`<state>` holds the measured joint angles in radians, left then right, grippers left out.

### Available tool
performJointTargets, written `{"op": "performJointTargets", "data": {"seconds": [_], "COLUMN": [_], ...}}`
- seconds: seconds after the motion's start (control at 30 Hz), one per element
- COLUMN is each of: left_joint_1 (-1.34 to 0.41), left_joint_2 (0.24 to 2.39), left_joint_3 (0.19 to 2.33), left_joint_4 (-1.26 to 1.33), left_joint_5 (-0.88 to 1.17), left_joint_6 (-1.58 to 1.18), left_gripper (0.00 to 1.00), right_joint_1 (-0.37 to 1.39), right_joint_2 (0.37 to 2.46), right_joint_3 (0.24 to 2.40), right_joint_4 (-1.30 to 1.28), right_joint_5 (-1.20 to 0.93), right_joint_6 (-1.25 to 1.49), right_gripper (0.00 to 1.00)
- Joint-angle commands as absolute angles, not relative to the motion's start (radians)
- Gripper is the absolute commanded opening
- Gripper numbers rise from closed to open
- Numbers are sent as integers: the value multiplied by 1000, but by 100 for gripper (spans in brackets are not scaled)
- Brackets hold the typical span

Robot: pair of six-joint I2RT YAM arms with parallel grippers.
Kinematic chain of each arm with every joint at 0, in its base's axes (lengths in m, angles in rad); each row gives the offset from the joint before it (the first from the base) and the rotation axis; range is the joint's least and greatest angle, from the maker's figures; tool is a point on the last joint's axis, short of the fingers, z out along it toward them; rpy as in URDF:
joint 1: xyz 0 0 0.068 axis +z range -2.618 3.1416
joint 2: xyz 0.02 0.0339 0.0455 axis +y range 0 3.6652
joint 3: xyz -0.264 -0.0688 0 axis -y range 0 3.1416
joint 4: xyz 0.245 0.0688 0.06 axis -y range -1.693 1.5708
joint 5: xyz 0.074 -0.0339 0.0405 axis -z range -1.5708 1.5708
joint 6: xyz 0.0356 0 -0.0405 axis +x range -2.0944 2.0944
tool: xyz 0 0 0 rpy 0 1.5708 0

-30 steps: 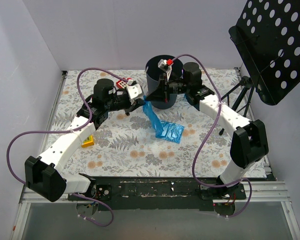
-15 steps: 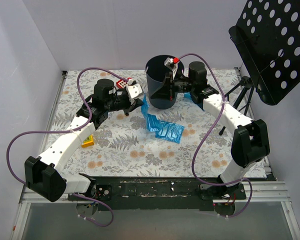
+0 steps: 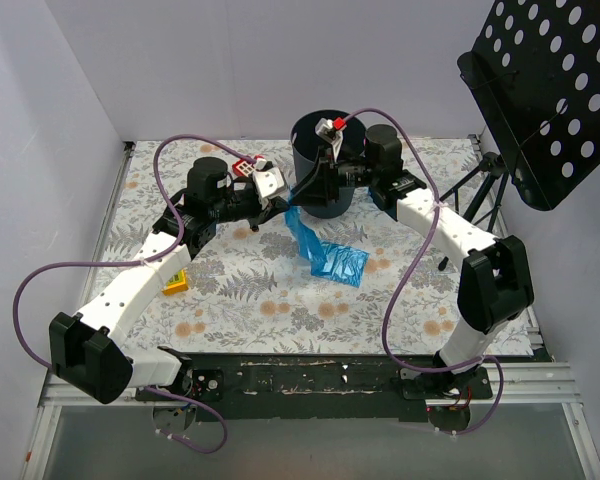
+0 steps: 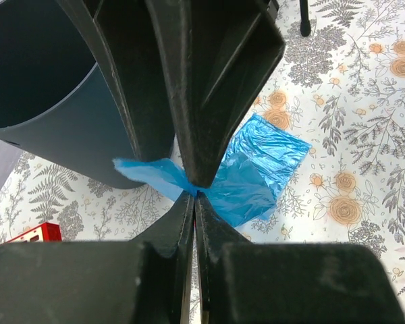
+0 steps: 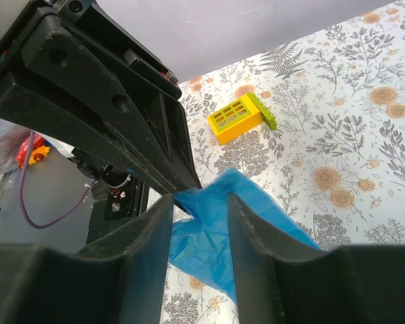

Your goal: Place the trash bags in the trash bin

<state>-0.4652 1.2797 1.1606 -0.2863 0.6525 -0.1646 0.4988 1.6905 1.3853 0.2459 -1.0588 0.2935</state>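
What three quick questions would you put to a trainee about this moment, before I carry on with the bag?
1. True or false: the trash bag is already inside the trash bin.
2. Pick one. Shut on the bag is: A) the left gripper, B) the right gripper, C) neither.
3. Fill in: the small block on the table is ____ in colour.

Key
1. False: it lies outside the bin, one end lifted between the two grippers.
2. A: the right gripper's jaws stand apart around the film.
3. Yellow.
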Motion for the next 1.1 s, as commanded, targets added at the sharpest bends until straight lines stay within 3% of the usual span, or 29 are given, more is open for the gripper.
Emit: {"op": "performJointTargets", "data": {"seconds": [0.0, 0.17, 0.2, 0.3, 0.4, 0.6, 0.8, 0.93, 1.07], "left_joint_1": [-466, -466, -466, -466, -466, -453, -353, -235, -221], "left_joint_2": [1239, 1232, 1232, 1224, 1215, 1190, 1249, 1302, 1359], "left_joint_3": [1189, 1186, 1184, 1186, 1209, 1227, 1278, 1263, 1256], "left_joint_4": [-276, -276, -276, -290, -365, -410, -341, -220, -102], "left_joint_5": [696, 672, 661, 618, 589, 595, 679, 862, 1007], "left_joint_6": [-156, -158, -161, -182, -184, -362, -789, -1078, -1198], "left_gripper": [0, 0, 0, 6, 29, 50, 54, 56, 57], "right_joint_1": [508, 511, 511, 505, 502, 502, 500, 500, 502], "right_joint_2": [1704, 1700, 1695, 1674, 1648, 1620, 1601, 1574, 1554], "right_joint_3": [1433, 1421, 1416, 1411, 1407, 1388, 1388, 1384, 1379], "right_joint_4": [325, 336, 336, 307, 262, 233, 143, 80, 32], "right_joint_5": [-1091, -1112, -1111, -1103, -1094, -1072, -1023, -970, -940], "right_joint_6": [322, 316, 314, 282, 238, 201, 114, 43, 3], "right_gripper": [37, 4, 1, 1, 1, 1, 1, 1, 1]}}
